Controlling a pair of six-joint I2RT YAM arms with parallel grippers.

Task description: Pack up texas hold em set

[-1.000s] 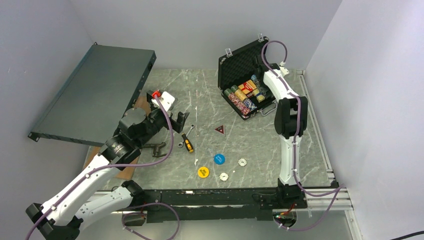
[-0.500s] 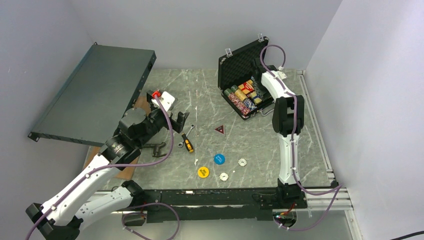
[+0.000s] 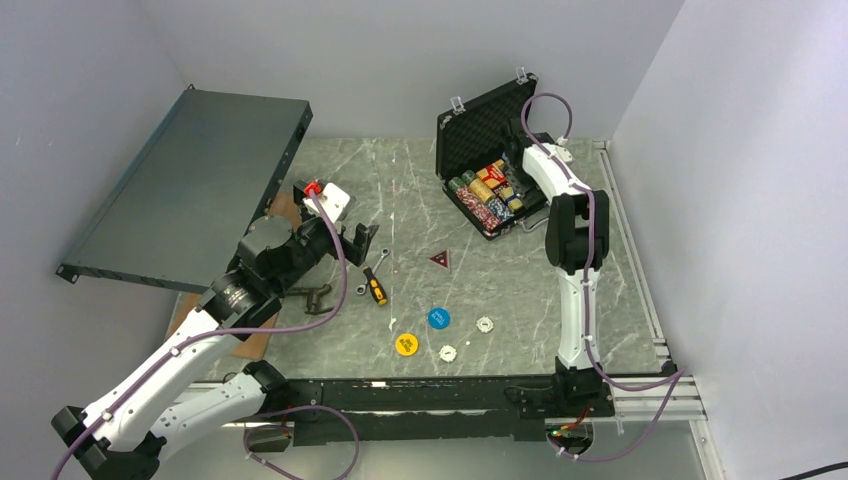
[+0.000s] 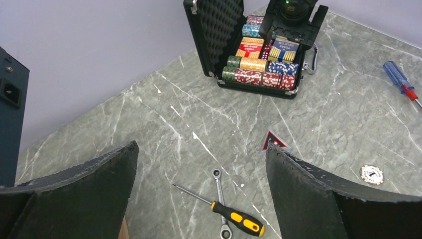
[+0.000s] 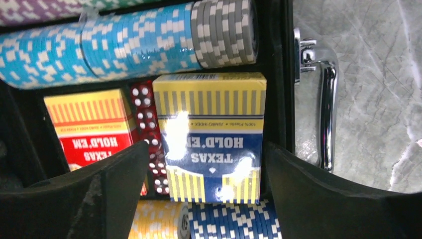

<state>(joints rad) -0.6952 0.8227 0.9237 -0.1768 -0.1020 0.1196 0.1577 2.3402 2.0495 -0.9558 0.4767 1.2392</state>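
The black briefcase (image 3: pixel 475 120) stands open at the back right of the table, with rows of chips (image 5: pixel 129 42), a red card deck (image 5: pixel 92 124), dice (image 5: pixel 147 124) and a blue card deck (image 5: pixel 211 134) inside. My right gripper (image 5: pixel 206 145) is down in the case and open. Its fingers straddle the blue deck, which lies flat in its slot. On the marble in front lie a yellow button (image 3: pixel 405 344), a blue button (image 3: pixel 438 318) and two white buttons (image 3: pixel 485 324). My left gripper (image 4: pixel 202 147) hovers open and empty over the left middle of the table.
A yellow-handled screwdriver (image 4: pixel 238 220) lies across a wrench (image 4: pixel 219 191) below my left gripper. A red triangular card (image 3: pixel 440 259) lies mid-table. A dark metal panel (image 3: pixel 190 185) leans at the far left. A blue-handled screwdriver (image 4: pixel 398 79) lies right of the case.
My right gripper has moved slightly lower into the case and its jaws have widened off the blue card deck. The left arm has not moved.
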